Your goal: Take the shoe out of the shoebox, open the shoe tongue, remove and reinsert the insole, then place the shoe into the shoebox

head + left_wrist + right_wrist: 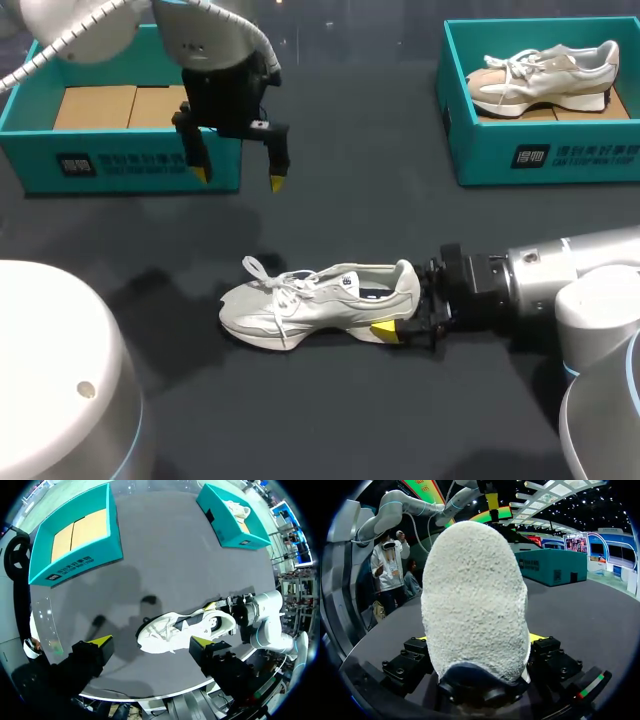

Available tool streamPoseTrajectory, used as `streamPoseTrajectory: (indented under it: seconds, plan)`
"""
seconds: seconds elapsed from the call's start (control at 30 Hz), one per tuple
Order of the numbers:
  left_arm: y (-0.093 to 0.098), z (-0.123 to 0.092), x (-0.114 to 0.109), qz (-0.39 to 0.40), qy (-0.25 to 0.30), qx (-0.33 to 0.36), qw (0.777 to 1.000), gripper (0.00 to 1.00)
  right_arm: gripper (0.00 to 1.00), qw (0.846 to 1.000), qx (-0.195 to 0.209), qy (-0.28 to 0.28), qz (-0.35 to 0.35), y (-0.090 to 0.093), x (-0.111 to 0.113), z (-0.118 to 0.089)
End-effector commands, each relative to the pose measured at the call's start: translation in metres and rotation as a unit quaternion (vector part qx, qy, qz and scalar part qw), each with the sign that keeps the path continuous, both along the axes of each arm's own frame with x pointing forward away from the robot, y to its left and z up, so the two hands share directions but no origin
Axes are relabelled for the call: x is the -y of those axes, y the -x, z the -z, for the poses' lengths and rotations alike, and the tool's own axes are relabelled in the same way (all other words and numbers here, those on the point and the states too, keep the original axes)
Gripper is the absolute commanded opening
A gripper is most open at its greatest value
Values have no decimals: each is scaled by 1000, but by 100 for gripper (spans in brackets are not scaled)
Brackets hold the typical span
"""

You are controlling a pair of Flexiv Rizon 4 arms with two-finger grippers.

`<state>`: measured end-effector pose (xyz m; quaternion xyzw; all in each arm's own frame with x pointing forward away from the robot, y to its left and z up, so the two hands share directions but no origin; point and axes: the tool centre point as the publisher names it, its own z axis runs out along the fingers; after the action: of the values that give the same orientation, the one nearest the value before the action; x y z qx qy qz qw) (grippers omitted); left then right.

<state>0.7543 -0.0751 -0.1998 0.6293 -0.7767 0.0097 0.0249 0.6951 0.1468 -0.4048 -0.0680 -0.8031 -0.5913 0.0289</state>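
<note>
At table centre, white shoe [320, 305] stood on its sole, outside both boxes, right gripper [402, 312] pinching heel. Only right wrist view showed yellow tips on both heel sides. Left gripper [238, 178] hung spread by left shoebox [120, 165]; its wrist view overlooked whole shoe.

White-grey shoe [320, 305]; teal shoebox [130, 165]; dark grey table [350, 200].

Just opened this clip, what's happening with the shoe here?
The right gripper is clamped on the heel of a white shoe standing on the table. The left gripper hangs open above the table, by the empty left shoebox. A second shoe lies in the right shoebox.
</note>
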Motion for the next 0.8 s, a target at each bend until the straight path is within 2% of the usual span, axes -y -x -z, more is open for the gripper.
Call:
streamPoseTrajectory:
  seconds: [0.03, 0.2, 0.53, 0.6, 0.8]
  plan:
    - [3, -1, -2, 0, 2, 5, 1000, 100, 0, 1000, -1, 2, 0, 1, -2, 1]
    - [3, -1, -2, 0, 2, 5, 1000, 100, 0, 1000, -1, 2, 0, 1, -2, 1]
    - [46, 23, 52, 1, -19, -13, 1000, 100, 0, 1000, -1, 2, 0, 1, -2, 1]
    - [57, 26, 61, 4, -38, 12, 999, 100, 0, 1000, -1, 2, 0, 1, -2, 1]
    - [57, 26, 61, 4, -38, 12, 999, 100, 0, 1000, -1, 2, 0, 1, -2, 1]
